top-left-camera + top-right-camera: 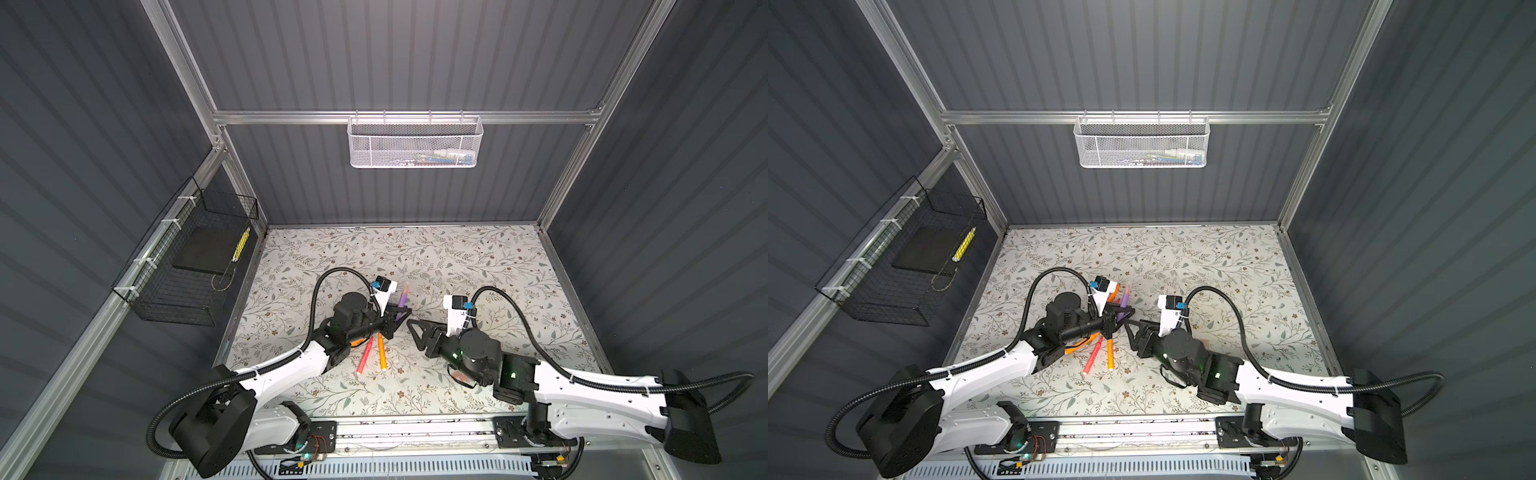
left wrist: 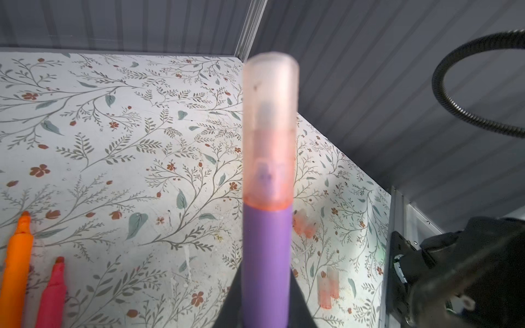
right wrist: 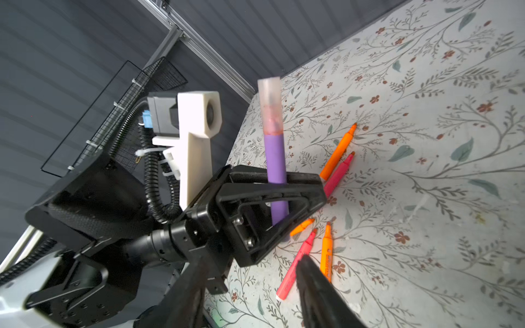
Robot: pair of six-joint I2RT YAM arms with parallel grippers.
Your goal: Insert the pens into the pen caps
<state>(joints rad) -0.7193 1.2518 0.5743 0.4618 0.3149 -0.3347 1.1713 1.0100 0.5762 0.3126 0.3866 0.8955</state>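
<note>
over mid worktop (image 1: 478,257), left end effector (image 3: 295,189) clamped low on the barrel of the purple pen (image 3: 275,159), pink cap (image 3: 270,105) seated on its tip, right end effector (image 1: 417,334) apart and empty nearby; it should handle light, stiff, slick: grip mid-barrel, squarely, not the cap.

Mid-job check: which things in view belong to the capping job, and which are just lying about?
Job: purple pen; cap on its tip; loose orange pens; loose red-pink pens; loose caps.
Lying about: white mesh basket; black wire basket with a yellow item inside.
</note>
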